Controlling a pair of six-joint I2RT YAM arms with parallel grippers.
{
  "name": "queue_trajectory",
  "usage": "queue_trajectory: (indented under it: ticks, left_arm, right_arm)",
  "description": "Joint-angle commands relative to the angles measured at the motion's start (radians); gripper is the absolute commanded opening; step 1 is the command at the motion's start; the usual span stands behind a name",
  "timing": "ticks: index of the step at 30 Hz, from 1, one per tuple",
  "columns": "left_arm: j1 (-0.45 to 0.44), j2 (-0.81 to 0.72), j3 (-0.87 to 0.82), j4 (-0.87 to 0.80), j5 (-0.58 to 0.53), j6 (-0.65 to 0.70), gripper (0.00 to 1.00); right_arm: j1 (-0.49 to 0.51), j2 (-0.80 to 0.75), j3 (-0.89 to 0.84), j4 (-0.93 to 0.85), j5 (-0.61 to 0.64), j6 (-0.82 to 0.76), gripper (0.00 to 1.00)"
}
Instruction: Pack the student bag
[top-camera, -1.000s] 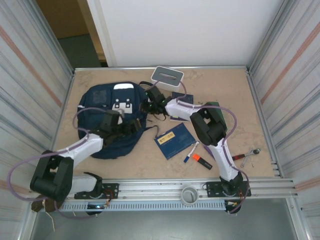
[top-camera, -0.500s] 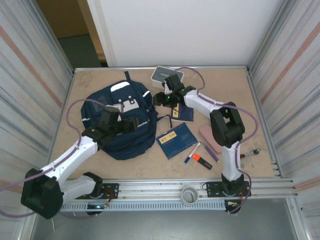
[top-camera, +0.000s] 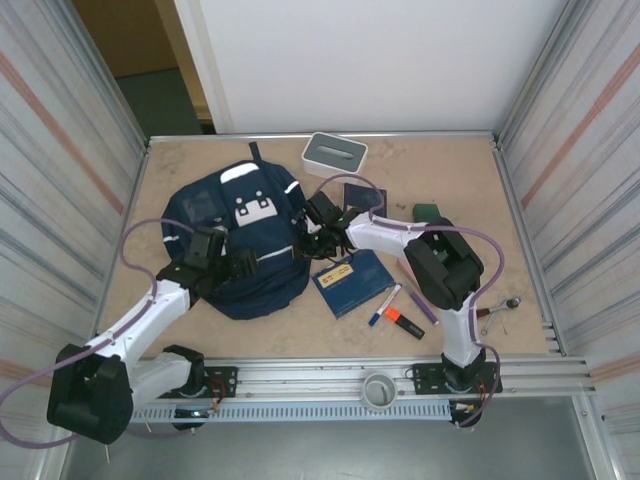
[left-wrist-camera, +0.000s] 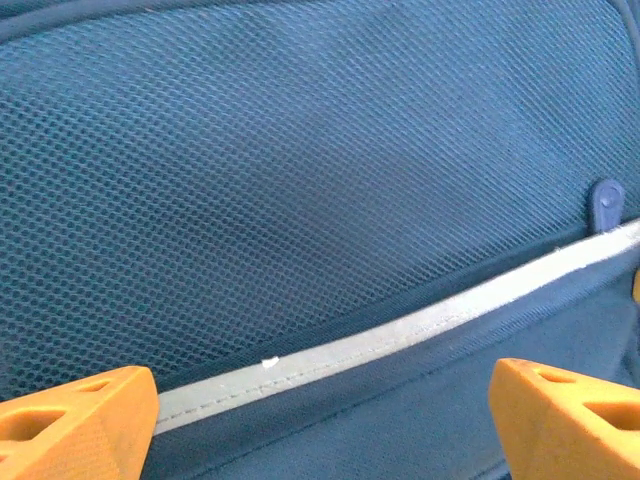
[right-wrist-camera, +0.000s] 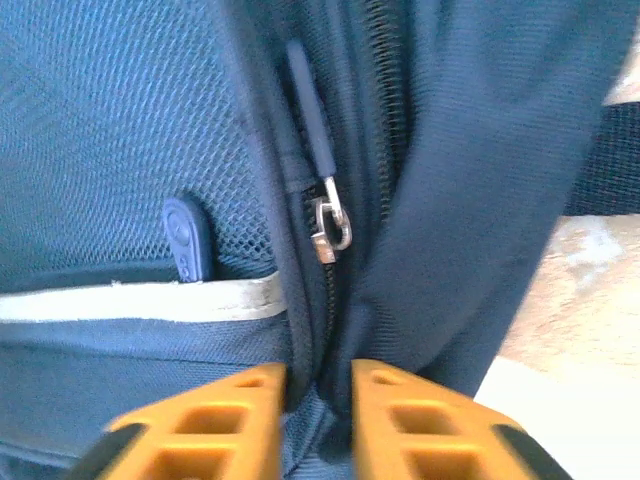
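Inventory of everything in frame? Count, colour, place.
backpack: 1, navy, left-centre
box: 1, white-grey, far edge
large notebook: 1, navy, right of backpack
small notebook: 1, navy, near box
marker: 1, white and blue, by large notebook
highlighter: 1, orange, beside marker
pen: 1, purple, beside marker
metal tool: 1, silver, right edge
green object: 1, dark, by right arm
left gripper: orange fingers, open over backpack mesh
right gripper: orange fingers, shut on backpack by zipper

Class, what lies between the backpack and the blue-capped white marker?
In the top view, a navy notebook with a yellow label lies between backpack and marker.
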Motion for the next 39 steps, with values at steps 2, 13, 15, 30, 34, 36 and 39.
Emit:
queue_trajectory:
  ticks: [2,13,15,30,34,36,39]
  left_arm:
    - [-0.061,-0.036,0.037,0.074,0.035,0.105,0.86]
    - [-0.132,0.259,0.334,0.007,-0.1,0.451,0.84]
    - [-0.133,0.308,0.366,-0.024,-0.09,0.483,0.84]
    - [-0.217,0.609,0.498,-0.078,-0.153,0.578,0.7]
    - [-0.217,0.623,0.512,-0.069,-0.107,0.574,0.43]
    - [-0.217,0.613,0.507,-0.06,-0.093,0.559,0.34]
    - [-0.207,0.577,0.497,-0.045,-0.086,0.542,0.2]
  right_arm:
    - [-0.082,0.021,0.076,-0.014,-0.008,-0.116,0.04]
    - [-0.249,0.049,0.18,-0.034,-0.206,-0.212,0.0]
    - [-0.262,0.032,0.171,-0.039,-0.21,-0.22,0.0]
    - [-0.278,0.0,0.137,-0.063,-0.182,-0.229,0.23]
    - [-0.277,-0.039,0.114,-0.084,-0.149,-0.246,0.33]
    - [-0.275,-0.063,0.102,-0.094,-0.128,-0.255,0.38]
    - [-0.272,-0.104,0.077,-0.112,-0.093,-0.267,0.44]
